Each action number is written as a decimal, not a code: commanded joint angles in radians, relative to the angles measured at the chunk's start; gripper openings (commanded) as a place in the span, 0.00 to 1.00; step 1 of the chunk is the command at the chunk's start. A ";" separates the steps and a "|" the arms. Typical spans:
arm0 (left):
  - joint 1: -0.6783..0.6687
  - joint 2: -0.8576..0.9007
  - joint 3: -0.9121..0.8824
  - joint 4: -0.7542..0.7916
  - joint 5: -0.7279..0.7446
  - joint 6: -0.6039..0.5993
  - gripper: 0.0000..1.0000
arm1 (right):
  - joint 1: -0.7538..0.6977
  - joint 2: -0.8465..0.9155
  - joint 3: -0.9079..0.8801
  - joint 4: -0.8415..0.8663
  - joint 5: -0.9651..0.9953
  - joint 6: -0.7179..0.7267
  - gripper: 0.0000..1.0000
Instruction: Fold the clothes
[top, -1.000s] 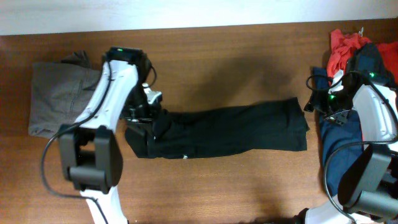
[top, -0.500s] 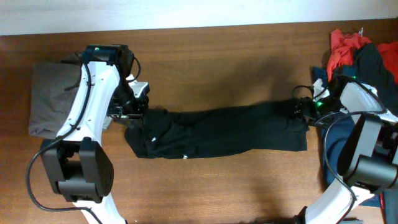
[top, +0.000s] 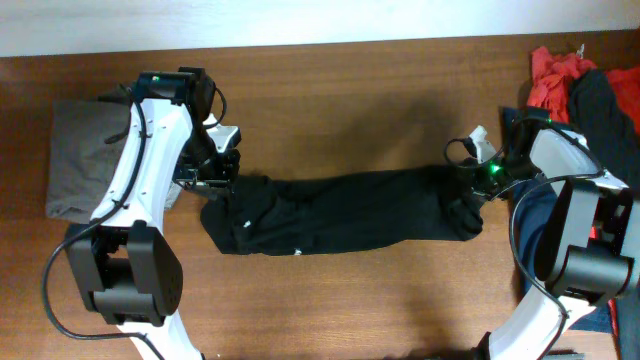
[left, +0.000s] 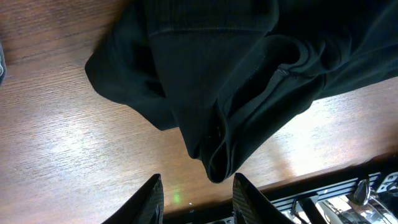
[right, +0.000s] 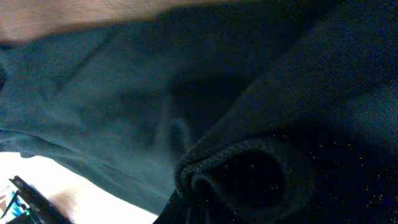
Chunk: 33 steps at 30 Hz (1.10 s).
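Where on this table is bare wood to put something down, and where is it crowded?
On the table, bare wood lies between the black T-shirt and the far edge, and in a wide strip between it and the near edge. The left end is crowded by the grey garment, the right end by the pile of clothes.

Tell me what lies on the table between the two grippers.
The black T-shirt, folded into a long band, fills the stretch from the left gripper to the right gripper. The overhead view shows it.
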 joint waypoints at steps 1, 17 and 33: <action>0.003 -0.019 -0.006 0.002 -0.007 0.016 0.36 | -0.011 -0.042 0.076 -0.037 0.136 0.098 0.04; 0.003 -0.019 -0.006 0.022 -0.003 0.016 0.36 | -0.087 0.026 0.139 -0.017 0.304 0.123 0.94; 0.003 -0.019 -0.006 0.056 -0.004 0.016 0.37 | -0.040 0.156 0.141 -0.139 0.140 -0.008 0.13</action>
